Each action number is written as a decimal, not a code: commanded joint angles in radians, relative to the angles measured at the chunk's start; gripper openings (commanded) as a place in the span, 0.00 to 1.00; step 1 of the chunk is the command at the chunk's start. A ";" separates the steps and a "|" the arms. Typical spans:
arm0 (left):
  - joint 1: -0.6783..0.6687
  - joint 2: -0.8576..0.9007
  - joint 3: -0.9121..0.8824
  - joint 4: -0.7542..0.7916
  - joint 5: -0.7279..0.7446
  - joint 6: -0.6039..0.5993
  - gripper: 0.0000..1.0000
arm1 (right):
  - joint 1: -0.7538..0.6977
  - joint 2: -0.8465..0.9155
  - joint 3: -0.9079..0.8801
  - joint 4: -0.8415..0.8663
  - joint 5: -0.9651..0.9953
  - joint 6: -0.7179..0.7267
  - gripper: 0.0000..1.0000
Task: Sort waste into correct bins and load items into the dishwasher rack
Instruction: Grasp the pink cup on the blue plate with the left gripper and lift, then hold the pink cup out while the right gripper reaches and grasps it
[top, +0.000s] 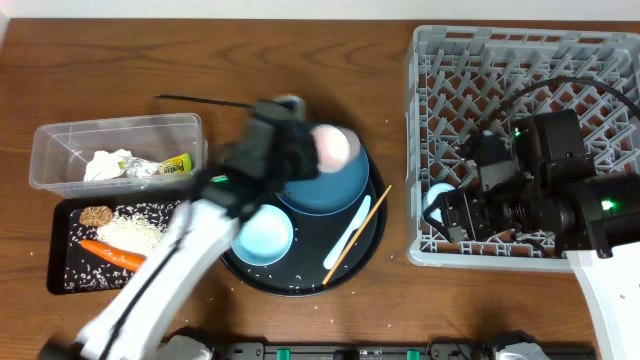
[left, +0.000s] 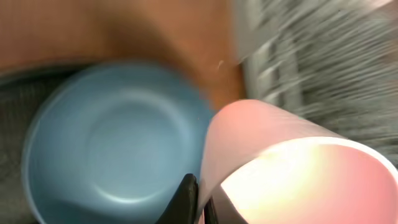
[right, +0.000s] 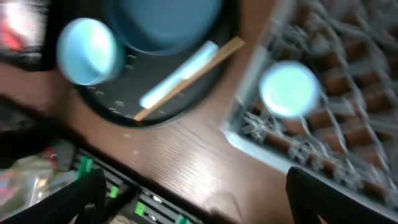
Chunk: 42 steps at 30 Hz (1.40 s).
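My left gripper (top: 305, 148) is shut on the rim of the small pink cup (top: 333, 145) and holds it above the dark blue plate (top: 322, 190). The left wrist view shows its jaws (left: 199, 205) pinching the cup's wall (left: 280, 155) over the plate (left: 118, 143). The light blue cup (top: 262, 232), white utensil (top: 347, 238) and chopstick (top: 358, 233) lie on the round black tray (top: 300, 282). My right gripper (top: 450, 212) is open and empty over the grey rack's (top: 520, 50) front left corner, by a pale round bowl (right: 289, 89).
The clear tub (top: 60, 135) holds crumpled paper (top: 105, 165) and the wrapper (top: 178, 166). The black rectangular tray (top: 60, 275) holds the brown piece (top: 96, 215), rice (top: 132, 233) and carrot (top: 112, 254). A few rice grains lie on the round tray.
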 joint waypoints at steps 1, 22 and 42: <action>0.162 -0.102 0.006 0.002 0.383 0.043 0.06 | -0.016 -0.005 -0.005 0.036 -0.206 -0.108 0.86; 0.285 -0.026 0.006 0.276 1.254 0.043 0.06 | -0.034 0.084 -0.005 0.296 -0.916 -0.492 0.86; 0.235 -0.026 0.006 0.335 1.254 -0.015 0.07 | 0.010 0.221 -0.005 0.397 -1.069 -0.652 0.85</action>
